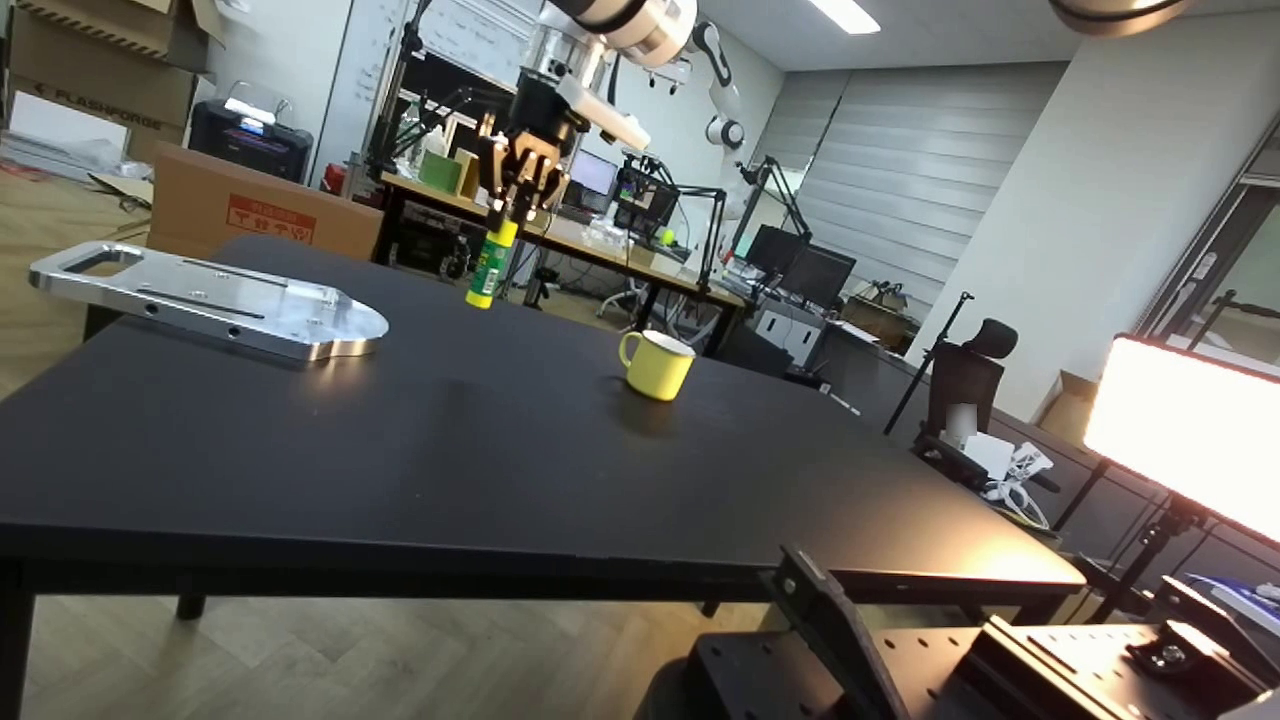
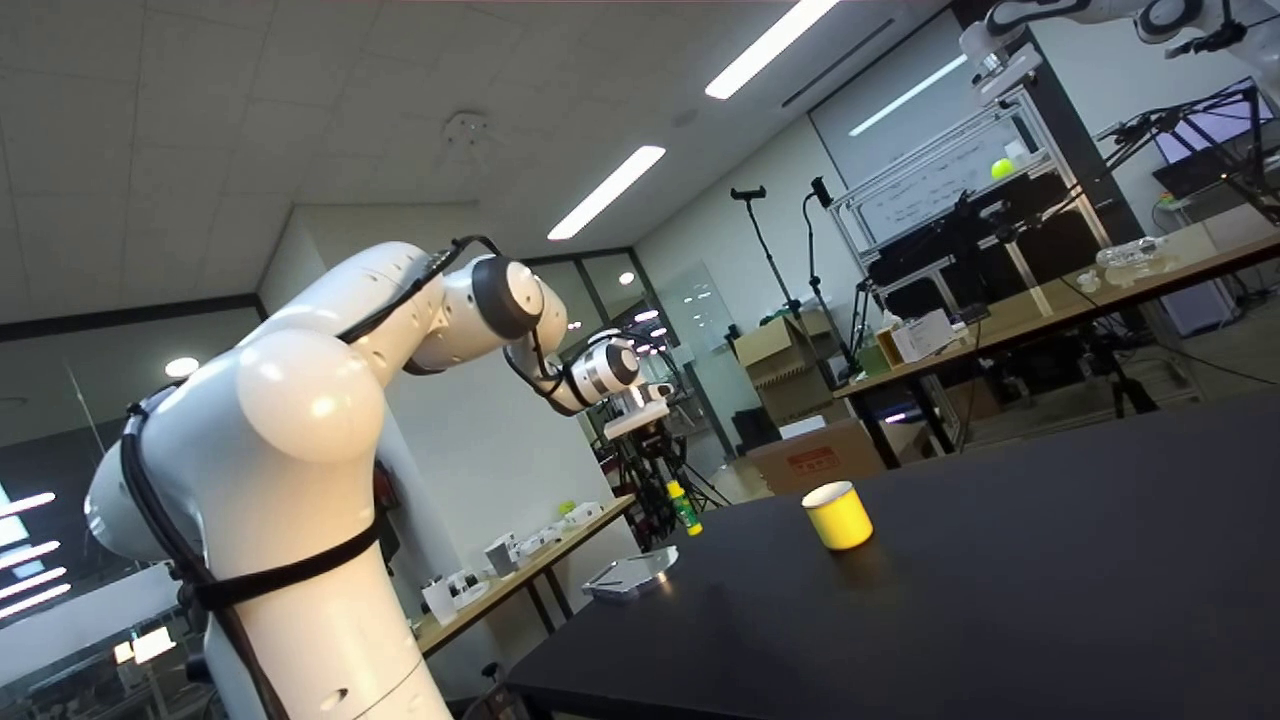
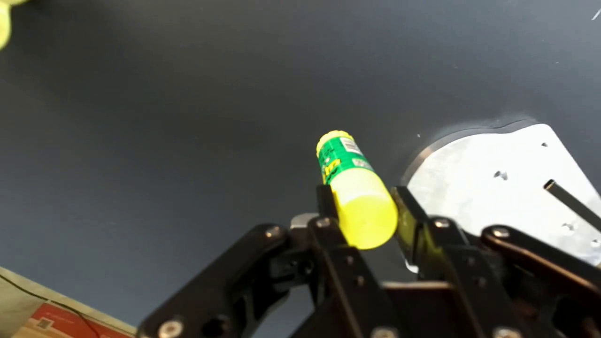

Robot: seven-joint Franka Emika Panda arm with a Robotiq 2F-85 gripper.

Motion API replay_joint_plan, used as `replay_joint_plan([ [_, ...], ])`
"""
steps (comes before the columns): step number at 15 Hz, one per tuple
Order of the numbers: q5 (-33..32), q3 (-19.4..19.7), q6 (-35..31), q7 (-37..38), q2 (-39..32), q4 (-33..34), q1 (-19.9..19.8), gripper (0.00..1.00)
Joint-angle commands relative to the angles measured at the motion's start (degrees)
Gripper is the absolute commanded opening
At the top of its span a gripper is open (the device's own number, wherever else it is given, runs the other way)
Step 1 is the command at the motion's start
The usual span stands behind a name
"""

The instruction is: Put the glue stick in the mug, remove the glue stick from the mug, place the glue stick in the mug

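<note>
The glue stick (image 1: 490,265), green-labelled with yellow ends, hangs tilted above the black table (image 1: 480,480), gripped near its upper end. My gripper (image 3: 364,206) is shut on it; the finger pads flank the yellow end in the wrist view. Its lower end points down, free of the table. The yellow mug (image 1: 658,368) stands upright on the table, apart from the stick, and also shows in an exterior view as the yellow mug (image 2: 840,518). Only a sliver of the mug (image 3: 4,23) enters the wrist view's top left corner. The inside of the mug is partly visible.
A silver metal plate (image 1: 230,300) with a handle slot lies on the table near the gripper, and shows beside the fingers as a bright plate (image 3: 488,169). Past the table edge stand a cardboard box (image 1: 200,205) and a bright light panel (image 1: 1190,430).
</note>
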State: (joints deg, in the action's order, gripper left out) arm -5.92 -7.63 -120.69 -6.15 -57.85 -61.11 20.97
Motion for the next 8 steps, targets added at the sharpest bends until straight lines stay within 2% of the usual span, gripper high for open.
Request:
replay_joint_plan([
  [1, -1.5, -0.6, 3.7, -4.4, -8.1, 13.5, 3.5, 0.08],
  [7, -1.0, -0.2, 5.6, -9.4, -14.6, 23.2, 6.2, 0.08],
  [8, -0.6, -0.2, 2.7, -8.0, -11.1, 16.4, 5.8, 0.33],
])
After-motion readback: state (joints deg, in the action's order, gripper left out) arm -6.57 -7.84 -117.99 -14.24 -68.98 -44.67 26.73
